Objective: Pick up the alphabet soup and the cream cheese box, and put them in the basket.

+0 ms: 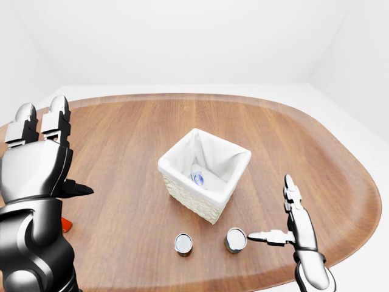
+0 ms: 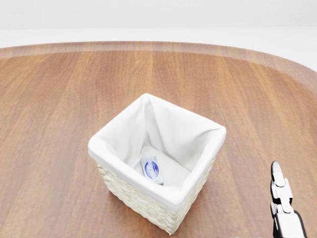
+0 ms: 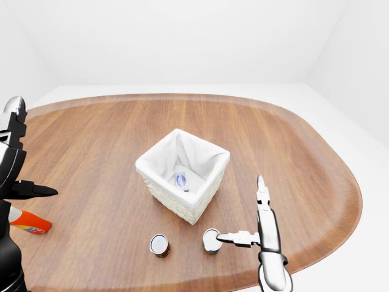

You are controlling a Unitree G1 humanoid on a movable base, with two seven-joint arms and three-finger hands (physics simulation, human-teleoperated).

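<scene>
Both eye views look down from above across the whole oval desk [image 1: 182, 128] toward the far white wall, sharing the basket [image 3: 182, 176] at centre with a slight sideways offset, while the head view sits much closer, pitched steeply down onto that same basket and surrounding desk.

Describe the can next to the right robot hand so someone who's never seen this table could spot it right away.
Start at the white-lined wicker basket in the middle of the oval wooden table. Below it in the right-eye view stand two small cans side by side. The one you want is the right-hand can, the one the right robot hand reaches with its thumb tip; the other can stands alone to its left.
</scene>
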